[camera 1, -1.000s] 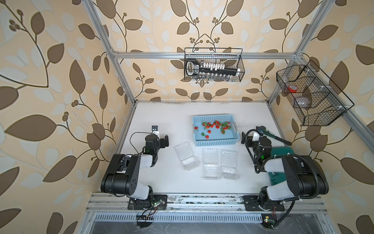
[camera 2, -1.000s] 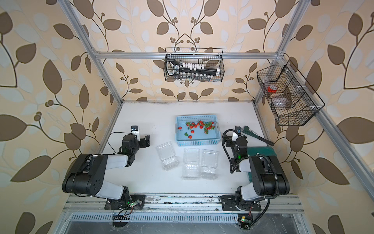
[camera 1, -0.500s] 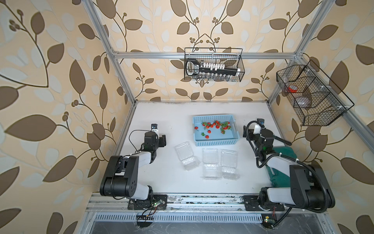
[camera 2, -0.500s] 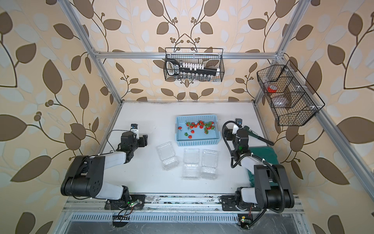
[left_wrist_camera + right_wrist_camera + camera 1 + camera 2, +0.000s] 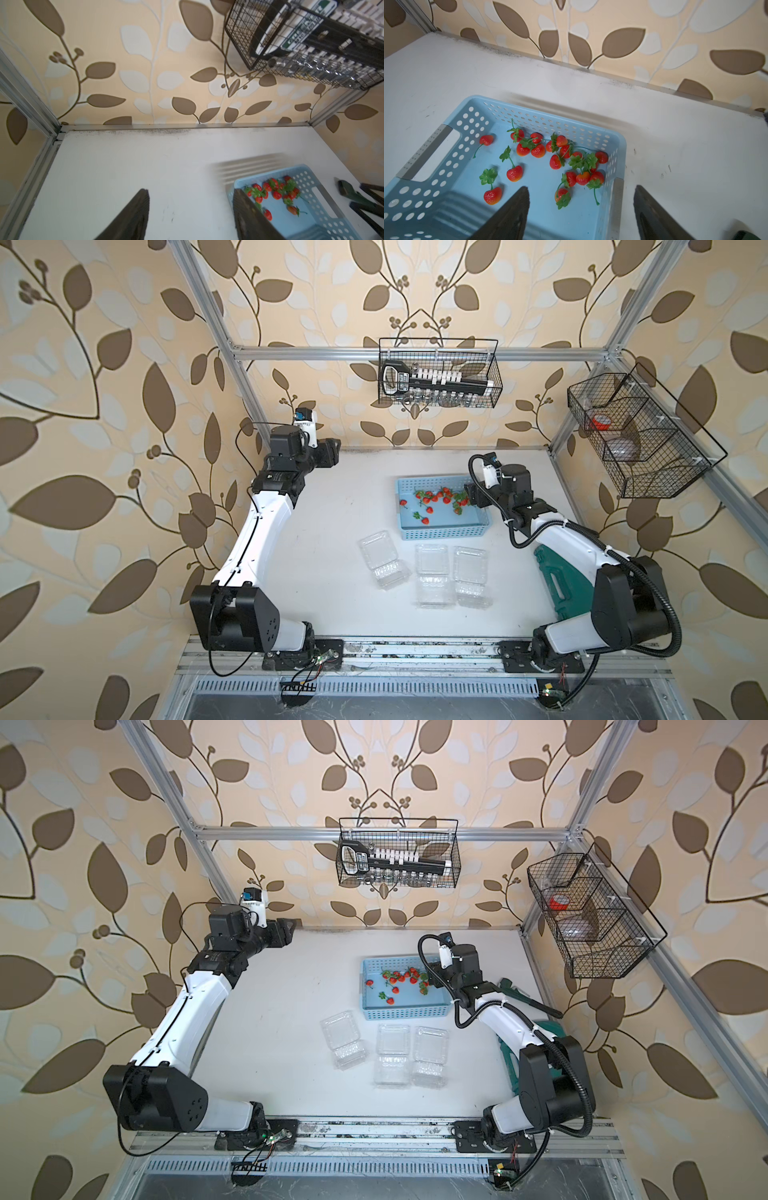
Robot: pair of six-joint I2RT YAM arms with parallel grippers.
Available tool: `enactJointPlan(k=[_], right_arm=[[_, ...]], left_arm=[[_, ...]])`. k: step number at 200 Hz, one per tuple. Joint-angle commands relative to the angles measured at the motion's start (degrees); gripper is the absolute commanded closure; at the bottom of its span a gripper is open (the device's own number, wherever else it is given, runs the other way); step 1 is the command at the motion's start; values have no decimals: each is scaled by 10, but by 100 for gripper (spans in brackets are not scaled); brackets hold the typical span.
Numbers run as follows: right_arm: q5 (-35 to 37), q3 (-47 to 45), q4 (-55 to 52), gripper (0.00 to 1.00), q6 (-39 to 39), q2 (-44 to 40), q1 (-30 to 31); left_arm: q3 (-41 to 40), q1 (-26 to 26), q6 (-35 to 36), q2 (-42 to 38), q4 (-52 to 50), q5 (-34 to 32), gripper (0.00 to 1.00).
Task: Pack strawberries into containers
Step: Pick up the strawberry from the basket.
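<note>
We found the left claw with its jaws set well apart and nothing between them. It touched nothing and stood above bare worktop near the far left corner, as both top views showed.

The right claw was likewise parted and empty. In its wrist view one finger lay over the floor of the light blue basket and the other beyond the basket's right end wall, over the worktop. Neither finger touched the wall.

The strawberries all lay in the basket, mostly bunched toward its right half, with a few lying apart to the left. They lay on their sides with stems and leafy tops pointing every way. The basket's long axis ran left to right.

The three containers lay open and empty on the worktop just in front of the basket. Each lay with lid and base flat, long axis running front to back, though the left one was turned askew.

The left arm was stretched far forward along the left edge, its wrist turned inward. The right arm was bent at the elbow, reaching forward and inward to the basket's right end.
</note>
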Motion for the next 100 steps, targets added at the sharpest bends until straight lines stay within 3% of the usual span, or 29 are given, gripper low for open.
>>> enactJointPlan(k=[1, 16, 32, 46, 100], right_arm=[[-9, 34, -26, 23, 0, 52, 22], [11, 68, -40, 24, -18, 99, 39], [19, 101, -50, 26, -28, 134, 54], [18, 119, -44, 26, -33, 156, 66], [77, 212, -90, 36, -47, 250, 91]], left_arm=[[-79, 2, -1, -16, -43, 59, 32], [-104, 1, -19, -22, -22, 66, 26], [-101, 2, -12, -21, -27, 70, 2], [-103, 2, -19, -18, -24, 58, 1], [-88, 2, -17, 18, -36, 116, 1]])
